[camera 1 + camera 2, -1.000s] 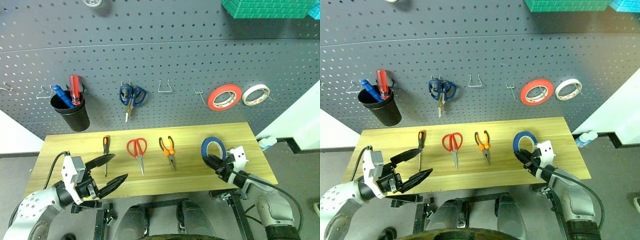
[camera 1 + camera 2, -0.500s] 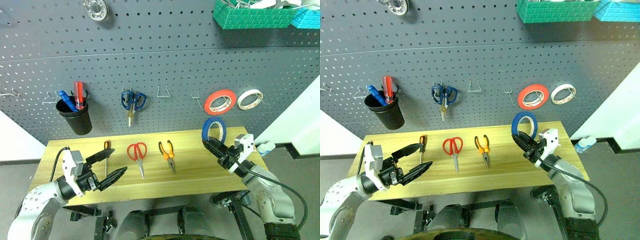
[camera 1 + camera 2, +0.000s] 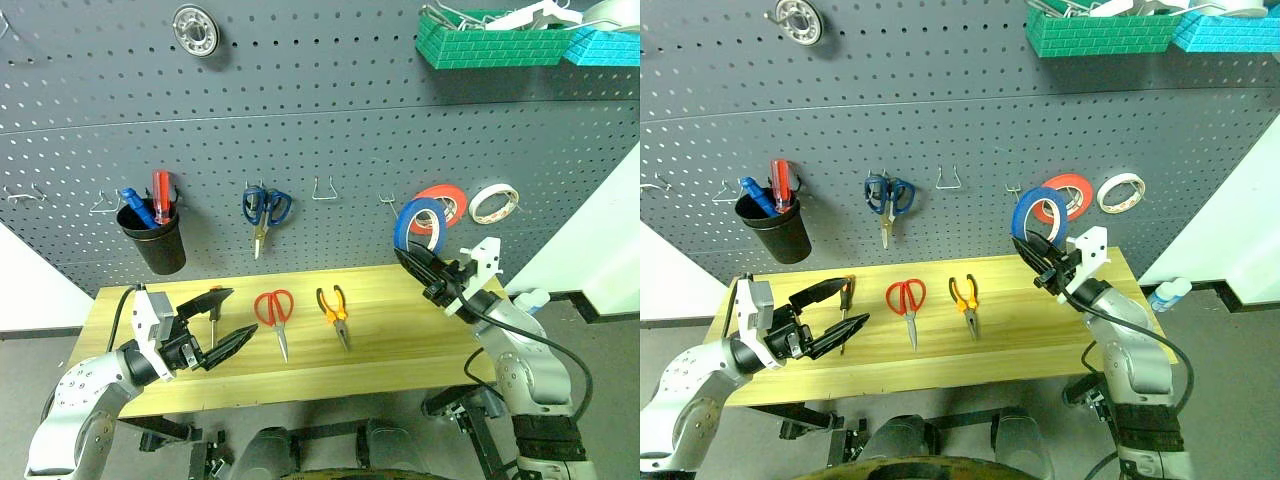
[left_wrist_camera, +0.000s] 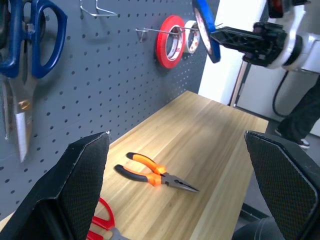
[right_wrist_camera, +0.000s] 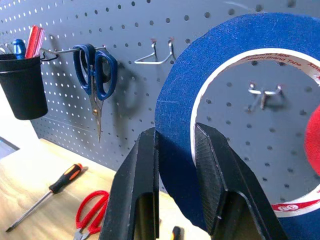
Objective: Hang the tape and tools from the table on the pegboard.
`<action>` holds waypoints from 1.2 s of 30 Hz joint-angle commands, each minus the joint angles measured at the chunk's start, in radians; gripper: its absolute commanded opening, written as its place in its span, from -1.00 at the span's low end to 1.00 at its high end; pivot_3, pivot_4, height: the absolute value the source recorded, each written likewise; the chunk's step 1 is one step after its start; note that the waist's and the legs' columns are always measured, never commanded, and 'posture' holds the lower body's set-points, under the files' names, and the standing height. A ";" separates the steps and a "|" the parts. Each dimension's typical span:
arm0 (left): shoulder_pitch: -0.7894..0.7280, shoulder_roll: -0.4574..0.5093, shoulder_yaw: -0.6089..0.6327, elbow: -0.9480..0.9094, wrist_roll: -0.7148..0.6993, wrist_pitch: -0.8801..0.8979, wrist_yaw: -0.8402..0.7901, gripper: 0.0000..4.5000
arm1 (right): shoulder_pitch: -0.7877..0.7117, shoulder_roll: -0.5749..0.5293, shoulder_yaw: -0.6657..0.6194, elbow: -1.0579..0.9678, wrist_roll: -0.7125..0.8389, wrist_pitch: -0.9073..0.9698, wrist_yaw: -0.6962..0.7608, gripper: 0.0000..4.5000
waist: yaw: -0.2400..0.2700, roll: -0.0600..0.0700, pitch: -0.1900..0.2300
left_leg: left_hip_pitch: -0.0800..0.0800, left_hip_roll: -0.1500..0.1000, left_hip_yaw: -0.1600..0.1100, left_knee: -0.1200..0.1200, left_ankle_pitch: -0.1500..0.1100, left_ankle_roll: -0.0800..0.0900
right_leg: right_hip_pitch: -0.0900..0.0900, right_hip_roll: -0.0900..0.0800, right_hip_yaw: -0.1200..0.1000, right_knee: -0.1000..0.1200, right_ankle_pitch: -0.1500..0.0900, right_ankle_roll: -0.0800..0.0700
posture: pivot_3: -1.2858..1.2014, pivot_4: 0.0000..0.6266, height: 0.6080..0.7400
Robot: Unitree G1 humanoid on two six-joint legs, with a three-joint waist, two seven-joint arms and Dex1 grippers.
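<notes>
The dark grey pegboard (image 3: 320, 110) fills the back wall, and below it sits the light wooden table (image 3: 400, 335). Up at the top corner hang a green and a light blue basket, with a round metal bearing (image 3: 194, 30) pinned high on the other side. Down the board, a black cup (image 3: 155, 238) holds a blue and a red screwdriver, then come blue-handled scissors (image 3: 264, 210) on their hook, a bare wire hook (image 3: 324, 188), a second bare hook (image 3: 388, 198), the red-orange roll (image 3: 445, 200) and the white roll (image 3: 493, 203).

On the table lie the slim screwdriver (image 3: 213, 312), the red scissors (image 3: 273, 310) and the pliers (image 3: 335, 307), side by side and apart from one another.

Now the arms. The right gripper (image 3: 418, 262) is raised off the table in front of the board, pointing up toward it, fingers clamped on the rim of the blue tape (image 3: 418, 222). The roll stands upright, partly covering the red-orange roll, just beside that second bare hook. The left gripper (image 3: 222, 320) hovers well above the table's left end near the screwdriver, fingers spread wide, holding nothing.
</notes>
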 commanded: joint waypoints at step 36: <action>0.129 -0.042 0.123 -0.074 -0.172 0.007 0.008 1.00 | -0.256 0.049 0.041 0.565 -0.204 -0.338 -0.028 0.98 | 0.006 0.001 -0.004 | 0.001 0.000 0.000 0.000 0.000 0.000 | 0.000 0.000 0.002 0.001 0.000 0.000 | 0.03 -0.99 0.94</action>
